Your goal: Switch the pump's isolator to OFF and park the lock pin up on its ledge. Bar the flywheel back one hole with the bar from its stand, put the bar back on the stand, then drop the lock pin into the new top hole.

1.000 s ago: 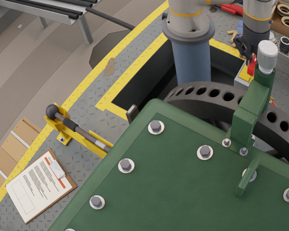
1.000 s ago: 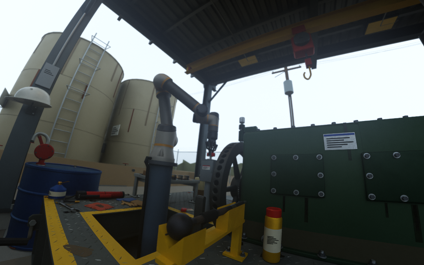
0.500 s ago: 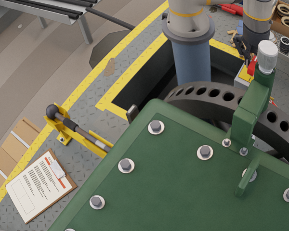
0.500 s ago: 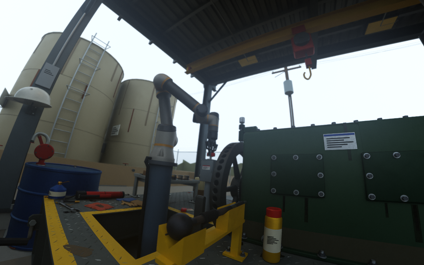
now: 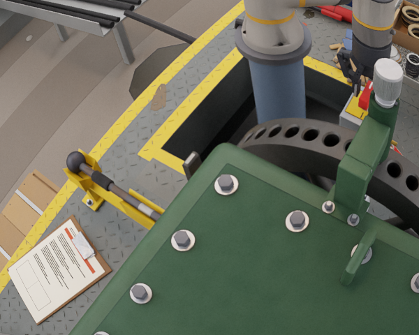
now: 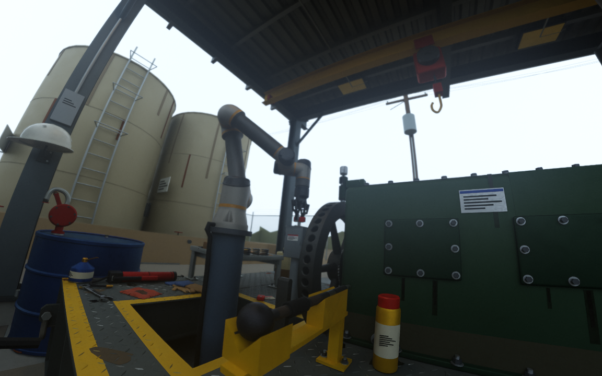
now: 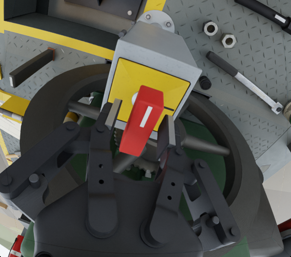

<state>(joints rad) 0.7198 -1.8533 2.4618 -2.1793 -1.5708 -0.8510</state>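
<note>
Beside the dark flywheel (image 5: 347,144) with its ring of holes stands the grey isolator box (image 7: 154,74), whose yellow face carries a red handle (image 7: 141,120) with a white stripe. My gripper (image 7: 139,120) hangs just over that handle, open and holding nothing, one finger on each side of it. The lock pin (image 5: 387,82), with a knurled white knob, stands upright in the green bracket above the flywheel's rim. The barring bar (image 5: 110,185), dark with a ball end, lies on its yellow stand (image 5: 105,196) at the platform's left edge.
A cardboard box of rings (image 5: 414,27) sits behind the isolator. Loose nuts (image 7: 220,34), a ratchet (image 7: 241,81) and a dark handle lie on the checker plate near the box. A clipboard (image 5: 56,268) lies by the stand, and an open pit (image 5: 210,108) surrounds the arm's pedestal.
</note>
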